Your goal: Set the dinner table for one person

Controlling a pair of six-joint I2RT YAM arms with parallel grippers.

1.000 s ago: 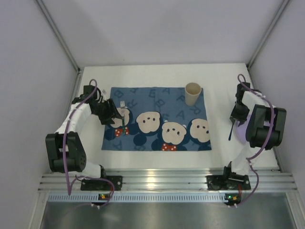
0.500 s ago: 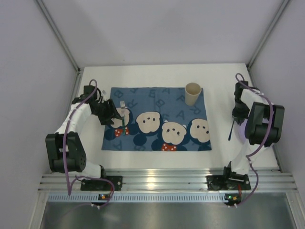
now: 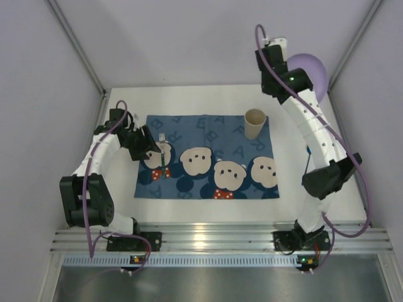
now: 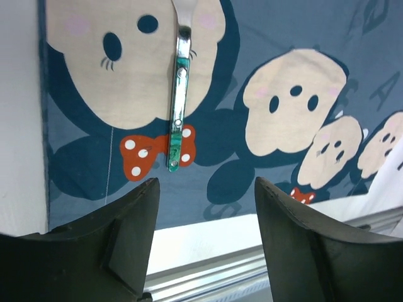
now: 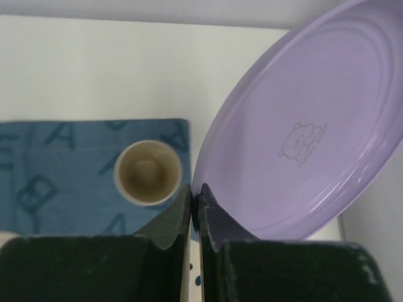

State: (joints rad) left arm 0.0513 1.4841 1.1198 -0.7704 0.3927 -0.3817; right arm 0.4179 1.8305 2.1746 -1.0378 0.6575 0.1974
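The dinner table (image 3: pixel 189 100) is a white top with a blue bear-print mat (image 3: pixel 208 160) in its middle. A purple plate (image 3: pixel 310 70) hangs tilted high over the back right corner, and my right gripper (image 3: pixel 295 80) is shut on its rim. In the right wrist view the fingertips (image 5: pixel 196 201) pinch the plate's (image 5: pixel 296 145) left edge above a beige cup (image 5: pixel 148 172). A green-handled fork (image 4: pixel 179 100) lies on the mat's left part. My left gripper (image 4: pixel 208 201) hovers open just short of the handle end, holding nothing.
The cup (image 3: pixel 255 123) stands upright on the mat's back right corner. A thin dark utensil (image 3: pixel 306 165) lies on the table right of the mat, partly behind the right arm. Grey walls close in on three sides, and a ribbed rail (image 3: pixel 214 239) runs along the front.
The right gripper has closed on the plate and the right arm has swung up and back with it, from the table's right side to high over the back right corner. The left arm barely moved.
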